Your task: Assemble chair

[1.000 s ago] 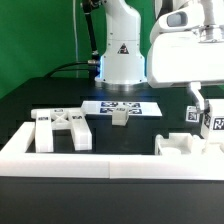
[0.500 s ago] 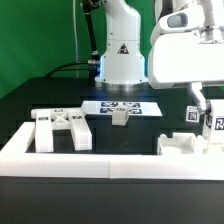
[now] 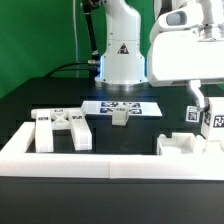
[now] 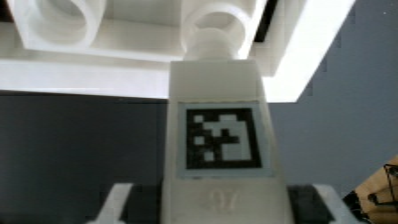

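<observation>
My gripper hangs at the exterior view's right and is shut on a white tagged chair piece, holding it just above a notched white block by the border wall. In the wrist view the gripper grips this long tagged piece between both fingers. The piece's far end meets a white block with round holes. An X-braced panel lies flat at the exterior view's left. A small white block sits at the front edge of the marker board.
A long low white border wall runs along the front and turns up the left side. The robot's glossy white base stands behind the marker board. A green curtain backs the black table.
The gripper with the tagged piece has stayed in place. The notched white block has shifted slightly right. The other parts have not moved.
</observation>
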`<state>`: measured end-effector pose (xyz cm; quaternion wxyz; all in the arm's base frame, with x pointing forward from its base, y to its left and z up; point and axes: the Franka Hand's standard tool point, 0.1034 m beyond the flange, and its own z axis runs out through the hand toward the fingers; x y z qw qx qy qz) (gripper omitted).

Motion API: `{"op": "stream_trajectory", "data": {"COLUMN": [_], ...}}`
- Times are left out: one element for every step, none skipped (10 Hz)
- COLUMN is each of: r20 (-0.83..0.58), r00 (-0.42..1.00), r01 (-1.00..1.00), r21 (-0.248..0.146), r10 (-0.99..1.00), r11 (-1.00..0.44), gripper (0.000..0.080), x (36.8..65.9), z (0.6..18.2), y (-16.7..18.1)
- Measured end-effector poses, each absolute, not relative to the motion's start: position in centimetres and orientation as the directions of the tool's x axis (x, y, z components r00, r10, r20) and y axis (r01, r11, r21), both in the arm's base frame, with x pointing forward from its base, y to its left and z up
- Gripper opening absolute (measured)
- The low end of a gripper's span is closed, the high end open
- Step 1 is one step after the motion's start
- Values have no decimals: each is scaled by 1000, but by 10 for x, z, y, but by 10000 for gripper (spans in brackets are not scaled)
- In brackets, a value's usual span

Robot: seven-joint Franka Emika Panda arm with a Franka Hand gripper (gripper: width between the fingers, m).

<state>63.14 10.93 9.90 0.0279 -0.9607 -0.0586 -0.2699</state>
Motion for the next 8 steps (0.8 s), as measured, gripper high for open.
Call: {"op": "stream_trajectory", "data": {"r20": [518, 513, 509, 506, 505, 510, 523, 545], "r00": [850, 853, 855, 856, 857, 854, 846, 832], "r01": [129, 130, 130, 131, 132, 132, 133, 134], "r21": [-22, -22, -21, -21, -21, -21, -20, -18], "r10": [99, 100, 101, 102, 103, 103, 103, 102], "r11": [-991, -991, -991, -991, -991, -991, -991, -991], "gripper": [294, 294, 294, 294, 294, 294, 294, 294], "x": [629, 628, 627, 626, 625, 626, 626, 627], "z": [96, 93, 90, 88, 86, 85, 85, 85], "y": [110, 110, 110, 111, 111, 112, 113, 113]}}
